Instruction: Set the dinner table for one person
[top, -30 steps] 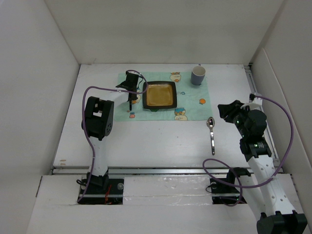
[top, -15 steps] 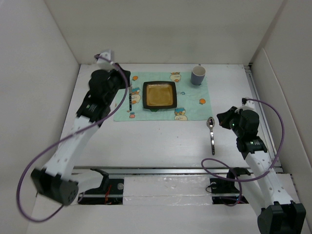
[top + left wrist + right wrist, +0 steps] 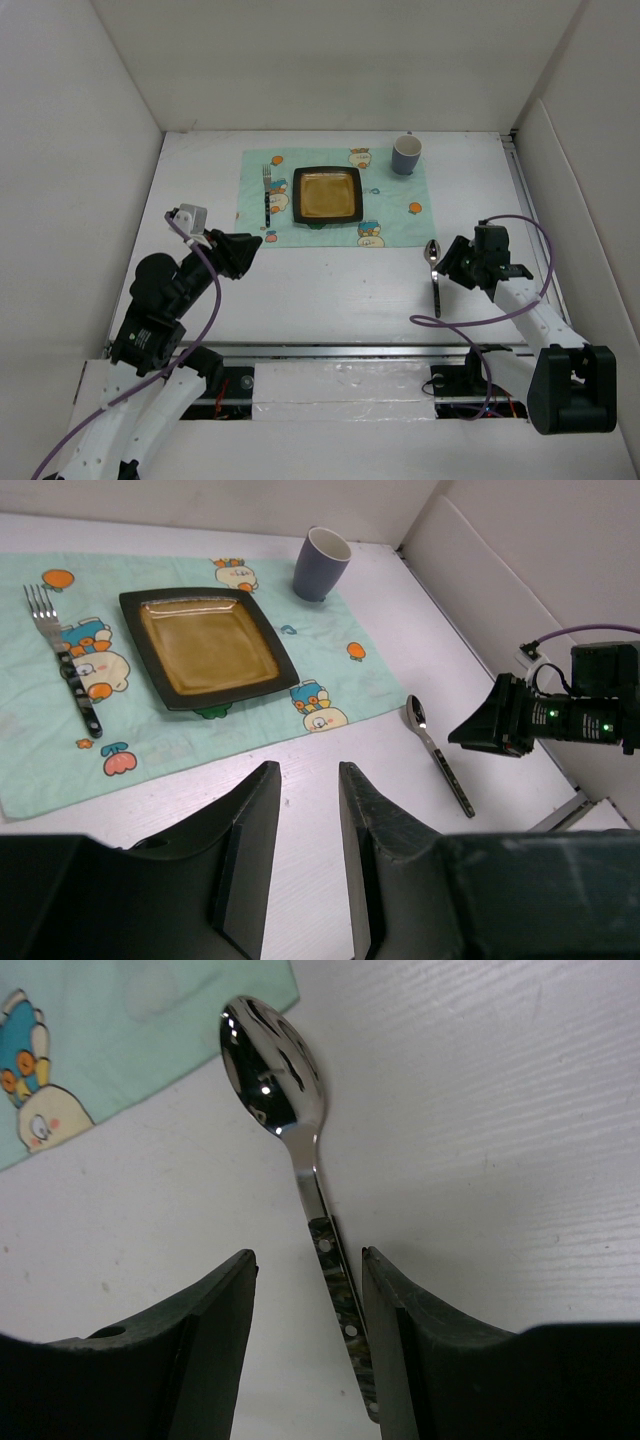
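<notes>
On the white dinner table lies a mint-green placemat bearing a dark square plate. A fork rests left of the plate and a blue-grey cup stands at the mat's far right corner. A spoon lies on bare table right of the mat. My right gripper is low and open, and the spoon's handle runs between its fingers, close to the right one. My left gripper hovers over bare table near the mat's front edge, jaws narrowly open and empty.
White walls enclose the table on the left, back and right. A metal rail runs along the near edge, just ahead of the arm bases. In the left wrist view the right arm's wrist sits beside the spoon.
My left arm has drawn back from the fork to the near left, leaving the fork on the mat. My right gripper has dropped down over the spoon's handle.
</notes>
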{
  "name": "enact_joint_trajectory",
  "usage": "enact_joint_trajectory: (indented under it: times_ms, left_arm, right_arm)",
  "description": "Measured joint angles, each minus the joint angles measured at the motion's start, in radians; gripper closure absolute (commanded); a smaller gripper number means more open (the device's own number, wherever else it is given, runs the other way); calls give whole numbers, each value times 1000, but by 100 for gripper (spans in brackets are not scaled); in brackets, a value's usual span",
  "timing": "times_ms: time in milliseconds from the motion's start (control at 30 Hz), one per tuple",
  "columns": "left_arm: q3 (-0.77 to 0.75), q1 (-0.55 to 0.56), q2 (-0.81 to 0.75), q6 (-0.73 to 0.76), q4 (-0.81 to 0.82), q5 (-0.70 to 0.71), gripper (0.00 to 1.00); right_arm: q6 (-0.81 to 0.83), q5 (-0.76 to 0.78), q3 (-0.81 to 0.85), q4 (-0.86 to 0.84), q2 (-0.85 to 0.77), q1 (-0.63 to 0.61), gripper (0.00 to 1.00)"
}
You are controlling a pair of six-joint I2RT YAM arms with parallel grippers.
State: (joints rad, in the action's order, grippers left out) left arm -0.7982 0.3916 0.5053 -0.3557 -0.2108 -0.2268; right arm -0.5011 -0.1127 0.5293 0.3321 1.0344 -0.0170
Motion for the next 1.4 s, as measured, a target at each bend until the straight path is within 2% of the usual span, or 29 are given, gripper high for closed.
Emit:
enact_joint_trajectory:
  times_ms: [67,133,233,333,467,500,533,600,667,700,733,767,933,1067,1200,1333,1400]
  left_arm:
    - [28,13,-70,11,-24,11,69]
    - [40,52,-132,23,-34,28,68]
    - [39,109,-200,38,-28,58,68]
    - [39,131,-222,45,-28,84,67]
    - [39,146,-235,49,-42,119,67]
    - [39,150,-238,49,-44,124,67]
    - [39,151,-238,49,-44,125,67]
    - [39,156,-246,51,-45,131,67]
    - [39,161,-254,52,-49,138,67]
    - [39,163,-259,52,-53,141,67]
    - [39,164,-267,52,-55,146,67]
    - [39,164,-274,52,-56,151,67]
    - [39,172,-293,52,-58,166,67]
    - [39,175,-290,52,-63,177,67]
    - [39,176,-273,52,-64,184,67]
    - [39,176,-241,52,-64,184,66]
    - [39,176,-219,52,-64,190,66]
  right_arm:
    - [-8,2,11,35,33,3,45]
    - [-17,14,35,84,59,3,40]
    - [-21,37,74,129,93,2,39]
    - [-31,56,107,155,161,-27,39]
    - [-52,85,125,170,285,-107,44]
    - [-59,97,141,179,298,-125,48]
    - [-64,109,153,186,314,-142,57]
    - [-80,140,172,199,341,-165,63]
    - [-89,174,200,222,375,-193,73]
    - [-98,192,216,238,392,-208,80]
    - [-105,208,231,253,408,-225,95]
    - [-115,220,246,266,422,-246,100]
    - [-162,269,299,327,457,-356,100]
    - [-160,334,351,426,413,-424,100]
    - [-102,369,554,478,388,-446,100]
    - [-21,386,811,424,496,-488,100]
    - [16,385,878,374,580,-502,100]
